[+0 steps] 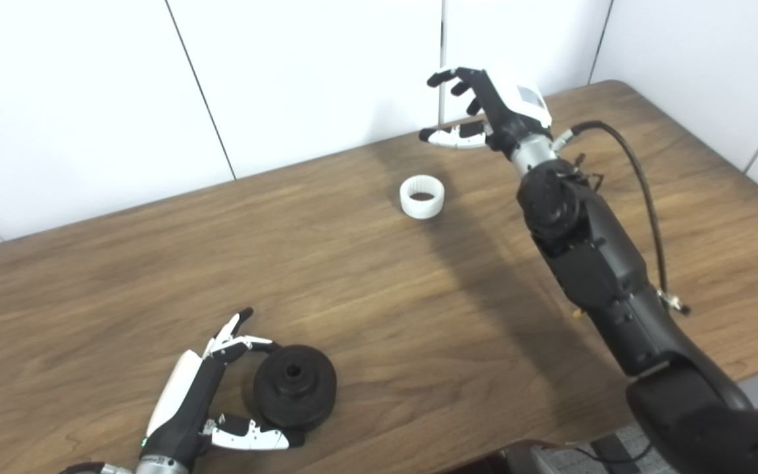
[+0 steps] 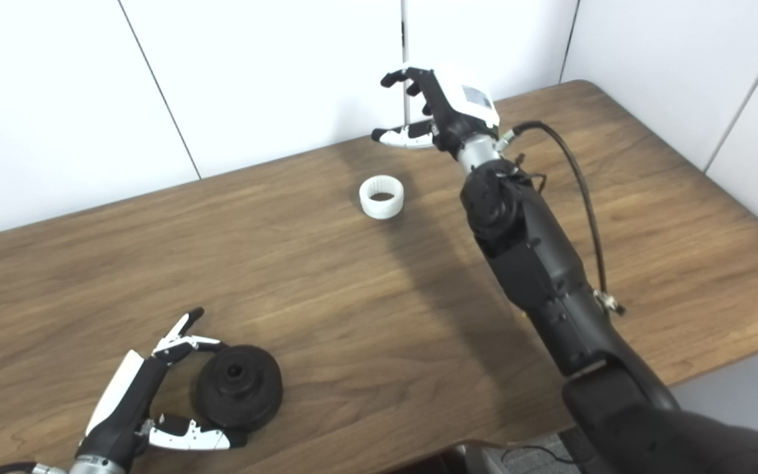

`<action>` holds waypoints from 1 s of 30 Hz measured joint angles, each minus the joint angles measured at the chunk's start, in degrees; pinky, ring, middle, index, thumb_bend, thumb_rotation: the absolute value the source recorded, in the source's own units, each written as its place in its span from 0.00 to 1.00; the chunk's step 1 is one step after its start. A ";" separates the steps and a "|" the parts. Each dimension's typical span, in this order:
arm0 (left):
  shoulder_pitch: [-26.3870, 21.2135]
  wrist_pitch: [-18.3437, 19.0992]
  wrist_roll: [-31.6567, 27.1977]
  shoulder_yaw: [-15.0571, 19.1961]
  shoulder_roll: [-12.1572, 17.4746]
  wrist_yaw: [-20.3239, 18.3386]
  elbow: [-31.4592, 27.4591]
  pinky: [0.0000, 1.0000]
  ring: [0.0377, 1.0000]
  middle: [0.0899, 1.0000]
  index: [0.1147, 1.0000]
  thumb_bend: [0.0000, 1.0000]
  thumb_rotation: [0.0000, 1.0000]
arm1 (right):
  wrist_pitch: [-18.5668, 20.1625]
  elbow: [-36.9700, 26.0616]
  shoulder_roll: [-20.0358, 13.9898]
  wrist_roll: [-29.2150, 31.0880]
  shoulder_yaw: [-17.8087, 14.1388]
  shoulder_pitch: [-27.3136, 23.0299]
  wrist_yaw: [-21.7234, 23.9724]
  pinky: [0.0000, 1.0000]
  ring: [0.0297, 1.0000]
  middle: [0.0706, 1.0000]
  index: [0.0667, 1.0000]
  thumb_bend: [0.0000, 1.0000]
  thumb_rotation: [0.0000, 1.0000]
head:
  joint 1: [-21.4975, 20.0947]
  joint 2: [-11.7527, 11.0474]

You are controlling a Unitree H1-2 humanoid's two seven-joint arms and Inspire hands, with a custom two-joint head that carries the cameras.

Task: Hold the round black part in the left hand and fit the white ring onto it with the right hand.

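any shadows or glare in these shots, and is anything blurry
Left eye view: the right arm casts a soft dark band across the table, running past the white ring. Right eye view: same band; faint shading under the black part. Both views are sharp enough, with no strong glare on the wood.

Wooden table (image 1: 122,276), white panelled wall (image 1: 300,79)

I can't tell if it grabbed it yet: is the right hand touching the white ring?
Apart. In the left eye view the right hand hangs open above and beyond the white ring, with bare table between them.
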 measured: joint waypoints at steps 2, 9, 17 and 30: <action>-0.02 -0.01 0.01 -0.03 -0.03 0.06 0.00 1.00 1.00 0.99 0.52 0.97 0.15 | -0.05 1.75 -1.17 -0.12 1.41 -0.57 1.34 0.62 0.79 0.84 0.74 0.66 0.50 | 0.17 0.00; 0.07 0.17 0.01 -0.01 -0.04 0.11 -0.01 1.00 1.00 1.00 0.52 0.97 0.14 | -3.88 9.00 -5.99 0.04 6.02 -2.83 6.35 0.84 0.92 0.93 0.81 0.81 0.84 | 0.70 0.35; 0.06 0.43 0.03 -0.24 -0.09 0.23 -0.01 1.00 1.00 0.99 0.52 0.97 0.15 | -4.07 9.12 -7.46 -0.34 9.45 -3.52 12.97 0.95 1.00 1.00 0.87 0.94 0.91 | 1.23 0.62; 0.08 0.51 0.06 -0.29 -0.14 0.32 -0.02 1.00 1.00 1.00 0.52 0.98 0.14 | -3.92 8.94 -7.34 0.85 10.27 0.75 17.52 0.97 1.00 1.00 0.88 1.00 0.93 | 1.67 0.97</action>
